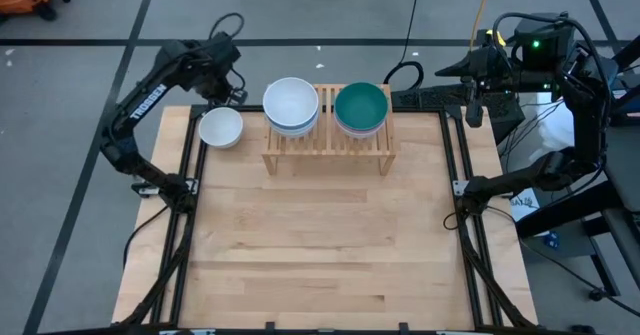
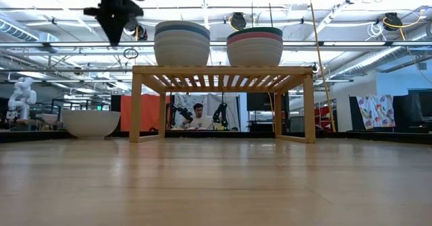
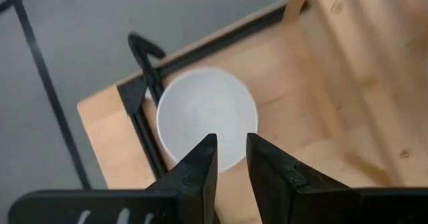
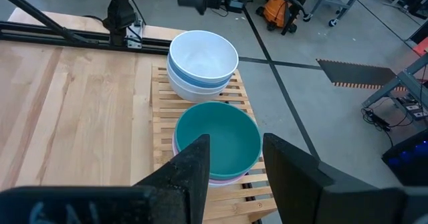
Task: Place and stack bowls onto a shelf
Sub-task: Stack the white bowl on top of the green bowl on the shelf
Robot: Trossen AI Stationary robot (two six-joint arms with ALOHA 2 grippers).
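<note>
A lone white bowl [image 1: 220,127] [image 3: 207,117] [image 2: 91,123] rests on its base at the table's far left corner. My left gripper [image 1: 228,87] [image 2: 115,37] [image 3: 231,154] hangs well above it, pointing down, its fingers a narrow gap apart. The light-wood shelf [image 1: 328,147] [image 2: 223,71] [image 4: 160,110] carries two stacks on its slats. One stack has a white bowl [image 1: 291,103] [image 4: 202,53] on top with blue under it. The other has a dark green bowl [image 1: 361,107] [image 4: 217,138] on top, over pink. My right gripper [image 1: 471,113] [image 4: 237,154] waits open beyond the table's far right corner, above and right of the green stack.
Black frame rails [image 1: 188,165] run along the table's left and right edges and across its far edge. The near half of the wooden tabletop [image 1: 320,255] is bare. Cables [image 1: 405,70] lie behind the shelf. A person [image 2: 198,116] sits far behind, seen under the shelf.
</note>
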